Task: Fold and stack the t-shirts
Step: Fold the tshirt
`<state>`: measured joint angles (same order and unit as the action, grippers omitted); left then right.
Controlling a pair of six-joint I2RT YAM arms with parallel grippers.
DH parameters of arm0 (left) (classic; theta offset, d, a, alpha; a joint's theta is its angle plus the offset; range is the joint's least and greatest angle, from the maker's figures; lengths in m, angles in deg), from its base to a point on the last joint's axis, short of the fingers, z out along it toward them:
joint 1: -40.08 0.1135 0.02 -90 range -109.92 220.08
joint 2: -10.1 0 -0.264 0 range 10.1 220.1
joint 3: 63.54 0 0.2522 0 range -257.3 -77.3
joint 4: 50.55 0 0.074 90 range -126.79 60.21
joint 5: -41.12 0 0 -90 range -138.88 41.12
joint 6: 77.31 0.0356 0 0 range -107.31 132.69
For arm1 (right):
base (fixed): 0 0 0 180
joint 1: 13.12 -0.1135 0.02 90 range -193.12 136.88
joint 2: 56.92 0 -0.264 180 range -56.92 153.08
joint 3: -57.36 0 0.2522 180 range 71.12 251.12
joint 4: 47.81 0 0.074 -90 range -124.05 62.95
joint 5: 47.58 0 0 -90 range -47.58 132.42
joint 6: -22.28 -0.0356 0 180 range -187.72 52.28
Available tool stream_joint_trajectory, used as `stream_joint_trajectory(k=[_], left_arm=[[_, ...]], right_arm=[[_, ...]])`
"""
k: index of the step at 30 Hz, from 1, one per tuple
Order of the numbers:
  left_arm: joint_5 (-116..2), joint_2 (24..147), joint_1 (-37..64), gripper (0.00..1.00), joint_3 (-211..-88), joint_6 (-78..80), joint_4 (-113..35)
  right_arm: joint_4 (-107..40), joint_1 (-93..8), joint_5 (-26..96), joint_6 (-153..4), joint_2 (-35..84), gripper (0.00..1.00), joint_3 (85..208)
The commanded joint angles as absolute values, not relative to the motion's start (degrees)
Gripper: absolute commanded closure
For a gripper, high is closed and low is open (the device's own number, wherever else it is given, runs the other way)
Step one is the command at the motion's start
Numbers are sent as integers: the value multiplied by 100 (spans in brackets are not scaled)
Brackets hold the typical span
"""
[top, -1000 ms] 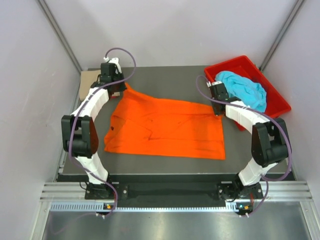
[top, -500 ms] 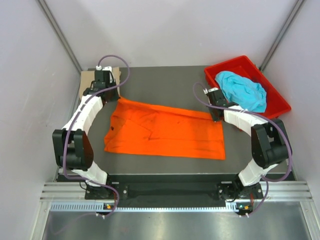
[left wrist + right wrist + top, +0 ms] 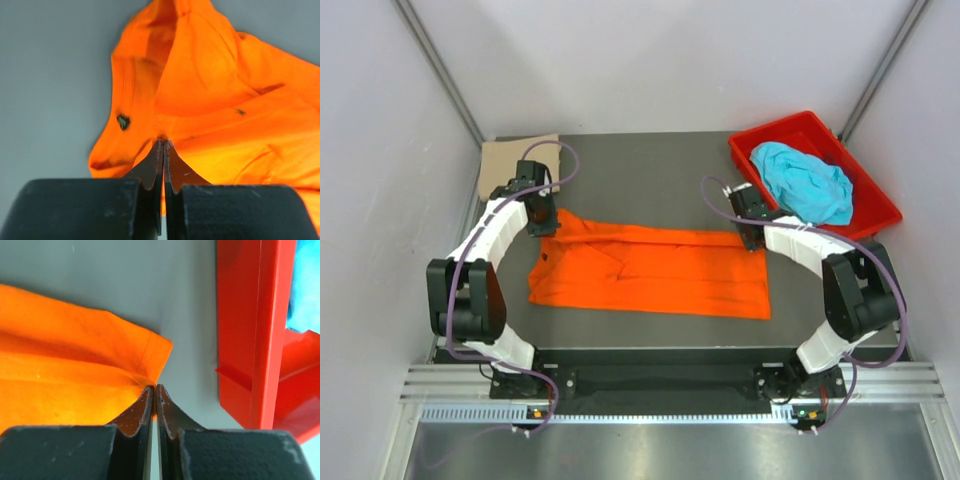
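Observation:
The orange t-shirt (image 3: 650,272) lies across the middle of the dark table, its far edge lifted and drawn toward the near side. My left gripper (image 3: 544,222) is shut on its far left corner; in the left wrist view the gripper (image 3: 163,142) pinches the orange cloth (image 3: 215,95). My right gripper (image 3: 752,236) is shut on the far right corner; the right wrist view shows the gripper (image 3: 154,387) pinching the orange cloth (image 3: 75,370). The turquoise t-shirt (image 3: 808,180) lies bunched in the red bin (image 3: 875,200). The tan t-shirt (image 3: 508,160) lies flat at the far left corner.
The red bin stands at the far right of the table, its wall (image 3: 255,330) close to the right of my right gripper. Grey walls close in the cell on both sides. The table's near edge (image 3: 650,350) runs just in front of the orange shirt.
Both grippers have moved toward the near side, pulling the orange shirt's far edge with them. The shirt looks narrower from far to near. The tan shirt is uncovered by the left arm.

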<state>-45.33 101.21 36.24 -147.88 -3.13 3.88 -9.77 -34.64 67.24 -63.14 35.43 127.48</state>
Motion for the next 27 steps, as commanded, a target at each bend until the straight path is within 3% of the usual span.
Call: stream_joint_trajectory(k=[1, 27], left_arm=[[-4519, 9746, 3648, 100, -14761, -498, 619], [-4097, 9720, 3648, 100, -14181, -524, 848]], right_arm=[[-900, -3606, 7028, -6227, 3132, 96, 12649], [-399, -4256, 7643, -6227, 2851, 92, 12237]])
